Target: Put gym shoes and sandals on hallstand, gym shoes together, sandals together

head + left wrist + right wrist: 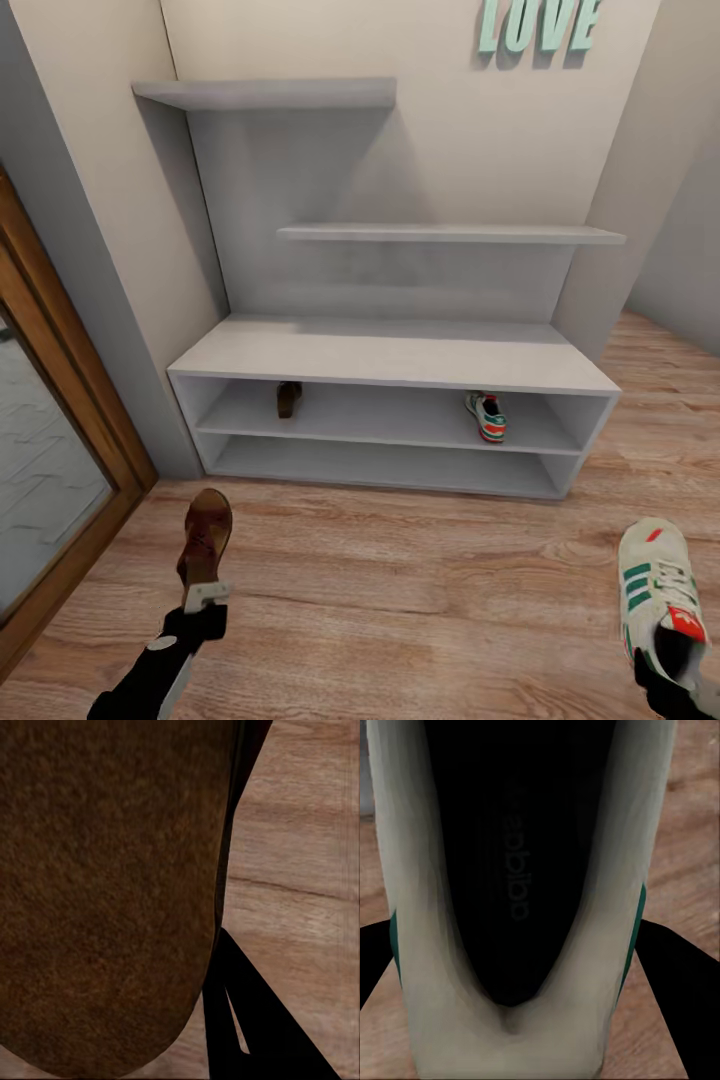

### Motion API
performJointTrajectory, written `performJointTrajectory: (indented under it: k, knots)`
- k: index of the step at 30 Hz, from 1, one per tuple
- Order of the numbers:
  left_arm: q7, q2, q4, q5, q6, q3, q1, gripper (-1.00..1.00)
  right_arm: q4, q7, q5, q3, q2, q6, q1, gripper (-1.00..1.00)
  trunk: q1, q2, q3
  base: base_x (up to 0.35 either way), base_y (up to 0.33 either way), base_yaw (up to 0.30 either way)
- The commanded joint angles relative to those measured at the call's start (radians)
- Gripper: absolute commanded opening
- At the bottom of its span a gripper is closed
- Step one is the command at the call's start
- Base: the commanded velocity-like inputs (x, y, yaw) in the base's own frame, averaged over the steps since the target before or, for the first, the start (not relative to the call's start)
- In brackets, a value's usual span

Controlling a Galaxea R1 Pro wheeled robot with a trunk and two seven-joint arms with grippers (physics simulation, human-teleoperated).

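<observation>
The light-grey hallstand (pixel 390 352) stands against the wall ahead. On its upper low shelf a brown sandal (pixel 289 398) lies at the left and a gym shoe (pixel 487 416) at the right. My left gripper (pixel 203 600) is shut on the heel of the second sandal (pixel 205 540), held above the corridor floor (pixel 420 590); the left wrist view shows its brown surface (pixel 105 892) close up beside a black finger (pixel 251 1020). My right gripper (pixel 668 675) is shut on the heel of the second gym shoe (pixel 658 590), whose dark opening (pixel 510 870) sits between the black fingers (pixel 671 967).
A wood-framed glass door (pixel 70 430) lines the left side. Two staggered wall shelves (pixel 450 233) hang above the bench top, with green "LOVE" letters (pixel 540 25) higher on the wall. The lower shelf (pixel 385 465) holds nothing. Floor opens to the right.
</observation>
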Motion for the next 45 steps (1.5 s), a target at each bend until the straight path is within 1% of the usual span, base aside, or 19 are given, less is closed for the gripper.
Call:
performJointTrajectory:
  k: [1, 2, 4, 6, 10, 12, 13, 15, 16, 17, 18, 19, 20, 22, 26, 28, 30, 32, 45]
  knots:
    - [-0.006, -0.007, -0.001, -0.016, 0.020, 0.007, -0.009, -1.00, 0.001, 0.010, -0.002, -0.034, -0.006, -0.003, -0.001, -1.00, 0.000, 0.000, -0.001, 0.000, 0.000, 0.000]
    - [-0.008, -0.016, -0.001, -0.018, 0.049, 0.006, -0.026, -1.00, 0.000, 0.012, -0.003, -0.096, -0.018, -0.002, -0.001, -1.00, 0.000, 0.000, -0.001, 0.000, 0.000, 0.000]
    - [-0.009, -0.025, -0.001, -0.020, 0.075, 0.005, -0.045, -1.00, -0.001, 0.013, -0.003, -0.142, -0.031, -0.001, -0.001, -1.00, 0.000, 0.000, -0.001, 0.000, 0.000, 0.000]
    - [-0.011, -0.035, 0.001, -0.020, 0.135, 0.004, -0.088, -1.00, -0.002, 0.012, -0.003, -0.194, -0.064, 0.003, -0.001, -1.00, 0.000, 0.000, -0.001, 0.000, 0.000, 0.000]
    - [-0.013, -0.044, 0.009, -0.020, 0.230, 0.004, -0.150, -1.00, -0.003, 0.010, -0.004, -0.220, -0.108, 0.025, -0.001, -1.00, 0.000, 0.000, -0.001, 0.000, 0.000, 0.000]
    - [-0.014, -0.053, 0.013, -0.020, 0.299, 0.003, -0.192, -1.00, -0.003, 0.008, -0.004, -0.230, -0.144, 0.072, -0.001, -1.00, 0.000, 0.000, -0.001, 0.000, 0.000, 0.000]
    - [-0.015, -0.055, 0.013, -0.020, 0.312, 0.001, -0.202, -1.00, -0.003, 0.008, -0.005, -0.232, -0.154, 0.090, -0.001, -1.00, 0.000, 0.000, -0.001, 0.000, 0.000, 0.000]
    - [-0.015, -0.061, 0.014, -0.020, 0.338, -0.009, -0.229, -1.00, -0.003, 0.008, -0.006, -0.251, -0.191, 0.157, -0.001, -1.00, 0.000, 0.000, -0.001, 0.000, 0.000, 0.000]
    - [-0.014, -0.065, 0.015, -0.020, 0.349, -0.021, -0.245, -1.00, -0.003, 0.009, -0.006, -0.274, -0.215, 0.210, -0.001, -1.00, 0.000, 0.000, -0.001, 0.000, 0.000, 0.000]
    - [-0.014, -0.066, 0.015, -0.020, 0.353, -0.028, -0.252, -1.00, -0.003, 0.011, -0.006, -0.290, -0.226, 0.237, -0.001, -1.00, 0.000, 0.000, -0.001, 0.000, 0.000, 0.000]
    - [-0.014, -0.069, 0.016, -0.019, 0.360, -0.045, -0.266, -1.00, -0.003, 0.013, -0.005, -0.326, -0.242, 0.289, -0.001, -1.00, 0.000, 0.000, -0.001, 0.000, 0.000, 0.000]
    - [-0.014, -0.070, 0.017, -0.019, 0.364, -0.054, -0.273, -1.00, -0.004, 0.013, -0.005, -0.345, -0.248, 0.312, -0.001, -1.00, 0.000, 0.000, -0.001, 0.000, 0.000, 0.000]
    - [-0.014, -0.072, 0.021, -0.018, 0.377, -0.071, -0.286, -1.00, -0.004, 0.013, -0.005, -0.383, -0.257, 0.350, -0.001, -1.00, 0.000, 0.000, -0.001, 0.000, 0.000, 0.000]
    - [-0.014, -0.074, 0.029, -0.019, 0.405, -0.091, -0.300, -1.00, -0.005, 0.014, -0.005, -0.433, -0.265, 0.386, -0.001, -1.00, 0.000, 0.000, -0.001, 0.000, 0.000, 0.000]
    - [-0.014, -0.074, 0.037, -0.021, 0.448, -0.114, -0.311, -1.00, -0.008, 0.017, -0.004, -0.490, -0.270, 0.417, -0.001, -1.00, 0.000, 0.000, -0.001, 0.000, 0.000, 0.000]
    - [-0.015, -0.073, 0.037, -0.021, 0.455, -0.116, -0.312, -1.00, -0.016, 0.017, -0.002, -0.494, -0.267, 0.421, -0.001, -1.00, 0.000, 0.000, -0.001, 0.000, 0.000, 0.000]
    - [-0.019, -0.068, 0.025, -0.021, 0.473, -0.120, -0.313, -1.00, -0.066, 0.017, 0.000, -0.496, -0.248, 0.426, -0.001, -1.00, 0.000, 0.000, -0.001, 0.000, 0.000, 0.000]
    - [-0.027, -0.066, 0.020, -0.020, 0.508, -0.120, -0.314, -1.00, -0.074, 0.015, 0.000, -0.496, -0.242, 0.426, -0.001, -1.00, 0.004, -0.007, -0.004, 0.000, 0.000, 0.000]
    - [-0.038, -0.075, 0.017, -0.021, 0.533, -0.121, -0.316, -1.00, -0.080, 0.012, 0.000, -0.498, -0.243, 0.425, -0.001, -1.00, 0.053, -0.098, -0.045, 0.000, 0.000, 0.000]
